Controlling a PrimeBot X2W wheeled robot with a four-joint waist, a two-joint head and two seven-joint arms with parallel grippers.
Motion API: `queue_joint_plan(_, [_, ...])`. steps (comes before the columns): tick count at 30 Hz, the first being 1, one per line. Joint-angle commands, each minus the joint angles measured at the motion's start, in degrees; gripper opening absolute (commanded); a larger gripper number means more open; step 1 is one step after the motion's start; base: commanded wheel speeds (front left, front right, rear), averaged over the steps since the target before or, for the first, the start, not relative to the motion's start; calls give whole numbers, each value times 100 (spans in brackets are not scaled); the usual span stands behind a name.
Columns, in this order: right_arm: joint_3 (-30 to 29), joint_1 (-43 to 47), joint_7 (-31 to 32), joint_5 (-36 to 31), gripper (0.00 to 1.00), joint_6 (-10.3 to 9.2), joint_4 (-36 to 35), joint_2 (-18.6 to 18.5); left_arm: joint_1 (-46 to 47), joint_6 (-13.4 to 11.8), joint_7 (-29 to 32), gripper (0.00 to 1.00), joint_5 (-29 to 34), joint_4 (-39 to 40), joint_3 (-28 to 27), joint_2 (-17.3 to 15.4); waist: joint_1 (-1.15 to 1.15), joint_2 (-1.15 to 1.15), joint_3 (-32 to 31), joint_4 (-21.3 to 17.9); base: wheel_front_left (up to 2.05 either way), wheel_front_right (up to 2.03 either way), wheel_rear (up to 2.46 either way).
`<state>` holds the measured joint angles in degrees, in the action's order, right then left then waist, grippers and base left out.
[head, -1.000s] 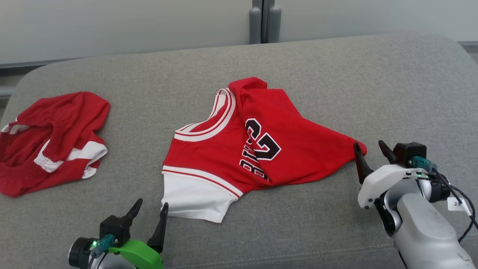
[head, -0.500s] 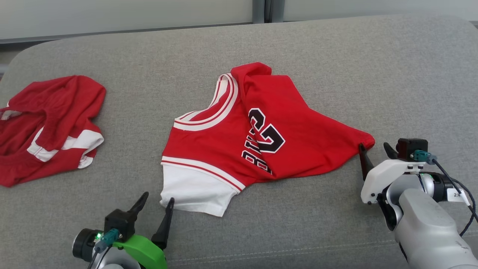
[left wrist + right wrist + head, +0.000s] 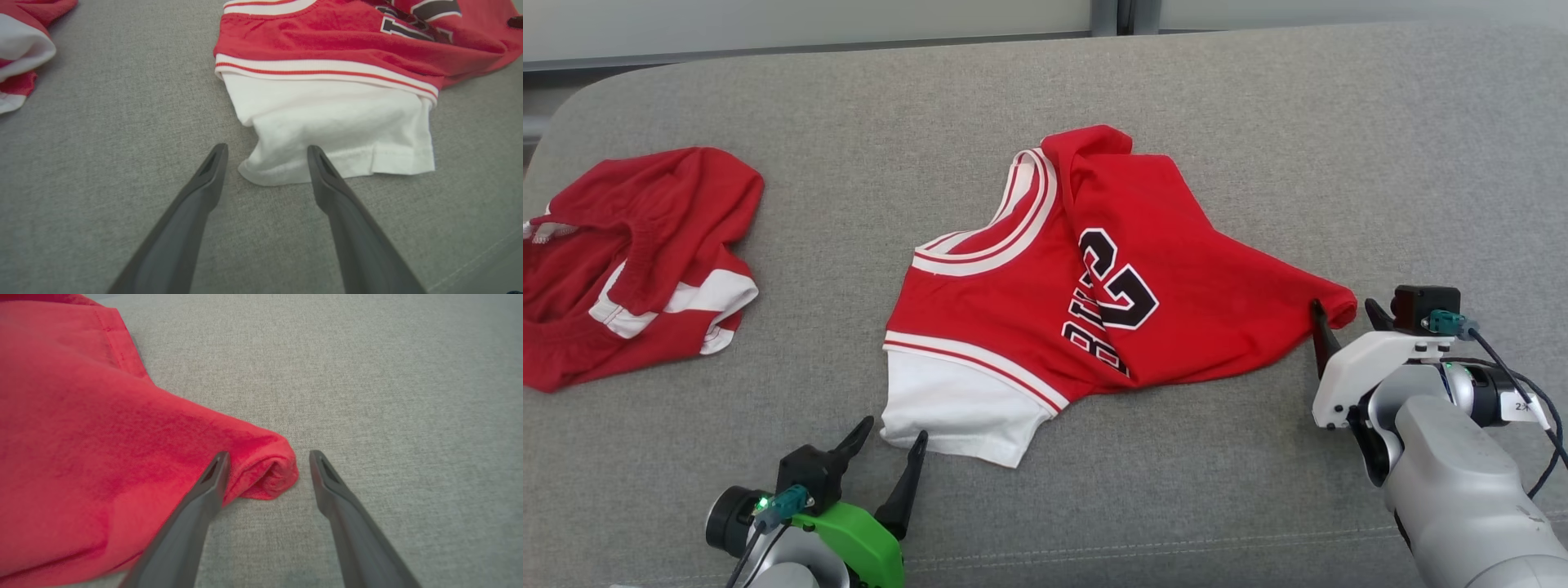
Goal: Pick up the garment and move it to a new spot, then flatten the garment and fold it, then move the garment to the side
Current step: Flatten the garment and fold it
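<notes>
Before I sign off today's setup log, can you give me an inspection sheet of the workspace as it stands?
Surface: grey fabric cushion, seam along its near edge.
Job's things: red basketball jersey, rumpled, one side folded over the number; white sleeve toward the robot.
Clutter: second red garment with white stripes, bunched at far left.
Grippers: left gripper open at the white sleeve's hem; right gripper open, straddling the jersey's red corner.
Cables: dark cable looping off the right wrist; thin cable at the left wrist.
Surroundings: pale wall panels, grey post between them.

The jersey lies on the cushion, another garment well left of it.
</notes>
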<state>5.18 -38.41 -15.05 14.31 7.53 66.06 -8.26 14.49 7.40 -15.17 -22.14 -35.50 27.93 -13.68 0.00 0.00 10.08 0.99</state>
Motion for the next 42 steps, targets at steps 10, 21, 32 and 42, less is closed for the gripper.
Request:
queue_joint_plan(10, [-143, -208, -15, -195, 0, -8, 225, 70, 403, 11, 3, 0, -496, -393, 465, -81, 0, 0, 158, -4, 0, 0, 0])
queue_joint_plan(21, [-131, 128, -15, -174, 0, -8, -489, 118, 141, 11, 2, 0, -342, 176, 134, -242, 0, 0, -193, 21, 0, 0, 0])
queue_joint_plan(32, [1134, 500, -12, 724, 0, -8, -1121, -180, -305, 10, 2, 0, 21, 1460, -145, -561, 0, 0, -632, 58, 0, 0, 0])
queue_joint_plan(42, [2194, 252, 446, 1957, 0, -8, -2232, -718, 34, 9, 346, 0, 81, 2345, 55, -1323, 0, 0, -670, -30, 0, 0, 0])
